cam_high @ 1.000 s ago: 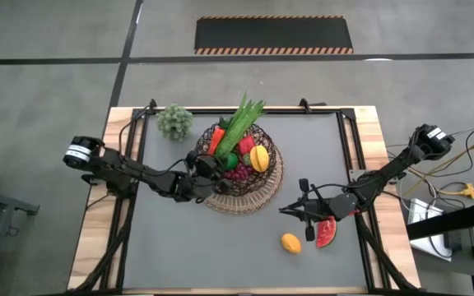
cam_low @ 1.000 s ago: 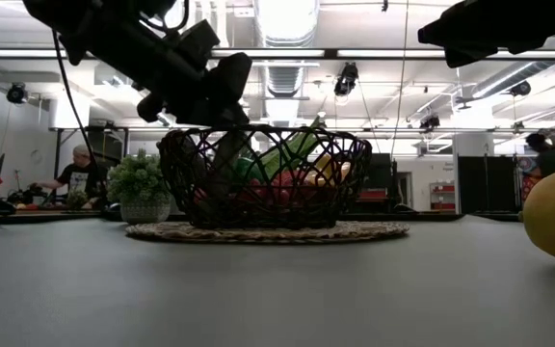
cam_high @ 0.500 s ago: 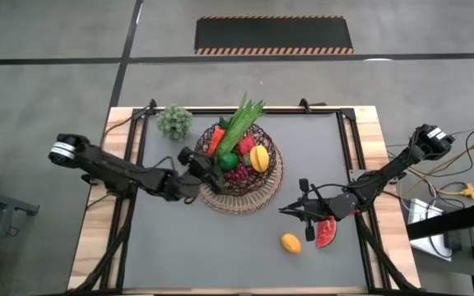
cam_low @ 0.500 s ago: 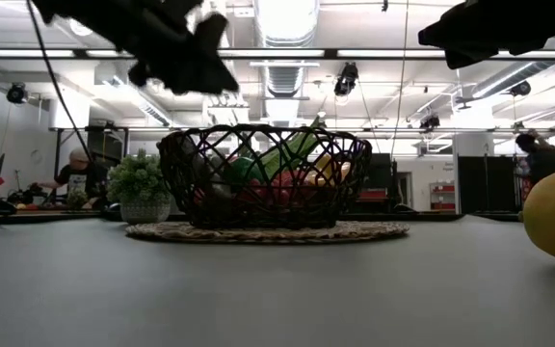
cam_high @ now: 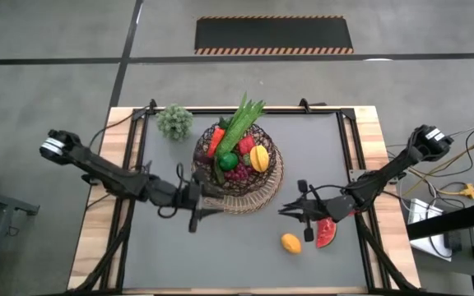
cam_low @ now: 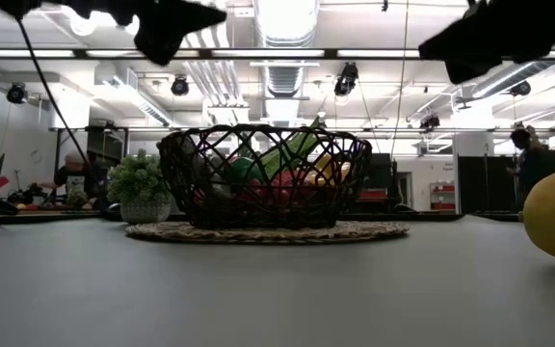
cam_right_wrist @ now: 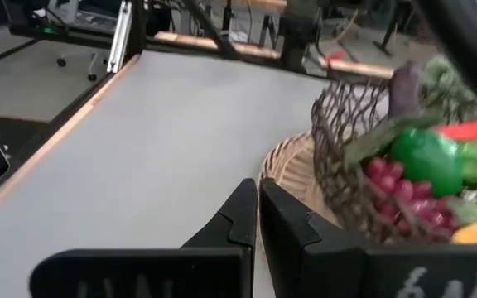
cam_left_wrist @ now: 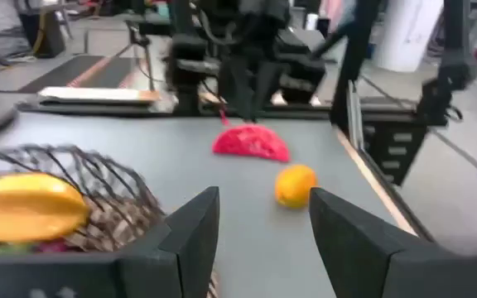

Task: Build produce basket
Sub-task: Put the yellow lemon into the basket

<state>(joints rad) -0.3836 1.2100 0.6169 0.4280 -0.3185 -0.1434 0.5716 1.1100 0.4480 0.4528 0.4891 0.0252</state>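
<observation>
The basket (cam_high: 239, 177), dark wire weave on a tan wicker base, stands at the table's far middle. It holds a carrot (cam_high: 215, 141), a red pepper (cam_high: 245, 145), long green leaves (cam_high: 242, 122), a lime (cam_high: 229, 160), grapes (cam_high: 237, 173) and a yellow fruit (cam_high: 259, 156). A watermelon slice (cam_high: 326, 233) and an orange-yellow fruit (cam_high: 290, 242) lie on the table at the near right. My left gripper (cam_left_wrist: 263, 199) is open and empty, just off the basket's near left side (cam_high: 212, 205). My right gripper (cam_right_wrist: 257, 194) (cam_high: 286, 211) is shut and empty, hovering between the basket and the watermelon slice.
A pale grey-green bushy clump (cam_high: 174, 122) stands at the far left, beside the basket. Black rails (cam_high: 346, 140) run along the table's sides. The grey mat (cam_high: 171, 255) at the near left is bare. People show in the room beyond the table (cam_low: 75, 173).
My left gripper has drawn back from the basket's left rim, risen, and gone toward the table's near edge. It has turned, and now points toward the table's right side. The produce in the basket has stayed put. My right gripper has kept still.
</observation>
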